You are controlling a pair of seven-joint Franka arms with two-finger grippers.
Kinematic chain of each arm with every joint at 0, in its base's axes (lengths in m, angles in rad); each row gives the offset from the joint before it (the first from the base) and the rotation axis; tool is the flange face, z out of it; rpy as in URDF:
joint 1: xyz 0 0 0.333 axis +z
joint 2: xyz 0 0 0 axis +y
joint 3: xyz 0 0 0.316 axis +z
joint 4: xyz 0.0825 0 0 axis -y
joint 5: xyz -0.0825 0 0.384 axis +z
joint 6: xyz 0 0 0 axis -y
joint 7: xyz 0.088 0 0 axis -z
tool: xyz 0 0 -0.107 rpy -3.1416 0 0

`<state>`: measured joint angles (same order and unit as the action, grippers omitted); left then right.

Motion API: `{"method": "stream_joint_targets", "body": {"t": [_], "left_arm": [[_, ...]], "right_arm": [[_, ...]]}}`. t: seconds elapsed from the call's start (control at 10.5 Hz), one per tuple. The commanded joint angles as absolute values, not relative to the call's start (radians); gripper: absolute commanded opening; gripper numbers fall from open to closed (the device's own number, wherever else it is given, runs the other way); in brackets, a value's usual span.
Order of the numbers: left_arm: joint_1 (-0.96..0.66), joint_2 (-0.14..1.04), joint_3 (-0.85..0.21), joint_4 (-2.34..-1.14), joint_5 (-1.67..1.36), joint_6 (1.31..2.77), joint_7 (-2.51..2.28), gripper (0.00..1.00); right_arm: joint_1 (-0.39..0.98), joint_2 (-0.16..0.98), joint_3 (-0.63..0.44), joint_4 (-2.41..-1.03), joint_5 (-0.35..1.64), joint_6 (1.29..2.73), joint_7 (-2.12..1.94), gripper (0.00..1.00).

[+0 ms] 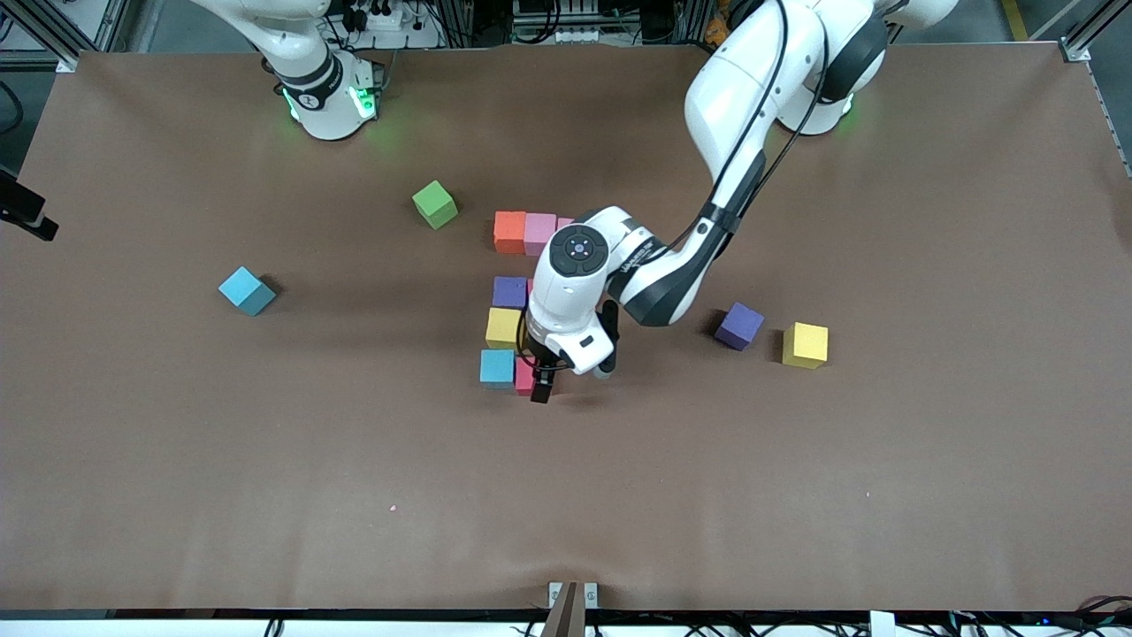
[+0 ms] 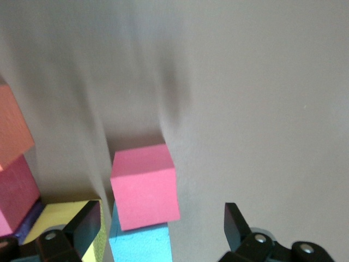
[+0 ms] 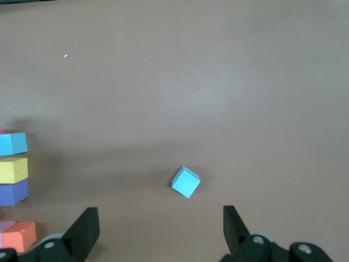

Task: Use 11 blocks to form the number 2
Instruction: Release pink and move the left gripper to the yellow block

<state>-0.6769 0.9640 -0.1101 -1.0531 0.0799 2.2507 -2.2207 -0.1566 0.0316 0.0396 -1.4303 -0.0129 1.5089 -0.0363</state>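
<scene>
Only one piece of writing shows: small dark lettering along the left arm's (image 1: 716,168) forearm, too small to read.

That arm reaches from its base at the surface's (image 1: 929,460) robot-side edge to the middle, and its wrist covers much of the number 2 (image 1: 517,301). Of the digit, these blocks show: an orange block (image 1: 509,231) touching a pink block (image 1: 539,234) in the row nearest the robots, then a column of a purple block (image 1: 509,292), a yellow block (image 1: 503,327) and a blue block (image 1: 497,368) running toward the camera-side edge. A magenta block (image 2: 144,185) touches the blue one; the rest of the figure is hidden under the wrist.

The left gripper (image 2: 161,229) stands released just above the magenta block, its fingers (image 2: 87,221) spread wider than the block and apart from it.

Loose cubes lie around: a green cube (image 1: 435,203) and a second blue cube (image 1: 247,290) toward the right arm's end, a second purple cube (image 1: 739,326) and a second yellow cube (image 1: 805,345) toward the left arm's end.

The right arm (image 1: 323,88) waits at its base; its gripper (image 3: 161,232) is open, high above the loose blue cube.
</scene>
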Motion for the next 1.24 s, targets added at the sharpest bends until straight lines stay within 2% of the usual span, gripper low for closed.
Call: {"method": "stream_joint_targets", "body": {"t": [0.0, 0.19, 0.67, 0.86, 1.15], "left_arm": [[-0.608, 0.885, -0.109, -1.138, 0.097, 2.153, -2.134, 1.0], [-0.523, 0.807, -0.113, -1.256, 0.097, 2.131, -2.041, 1.0], [-0.306, 0.533, -0.156, -1.691, 0.081, 2.164, -1.722, 1.0], [-0.166, 0.467, -0.21, -1.81, 0.083, 2.177, -1.643, 1.0], [0.0, 0.431, -0.232, -1.894, 0.081, 2.177, -1.545, 1.0]], "right_arm": [[-0.15, 0.041, 0.038, -1.411, 0.002, 1.491, -0.045, 1.0], [-0.163, 0.04, 0.034, -1.407, 0.003, 1.476, -0.048, 1.0], [-0.176, 0.04, 0.032, -1.404, 0.003, 1.476, -0.043, 1.0], [-0.187, 0.035, 0.032, -1.401, 0.005, 1.476, -0.044, 1.0], [-0.184, 0.037, 0.034, -1.401, 0.005, 1.476, -0.046, 1.0]]}}
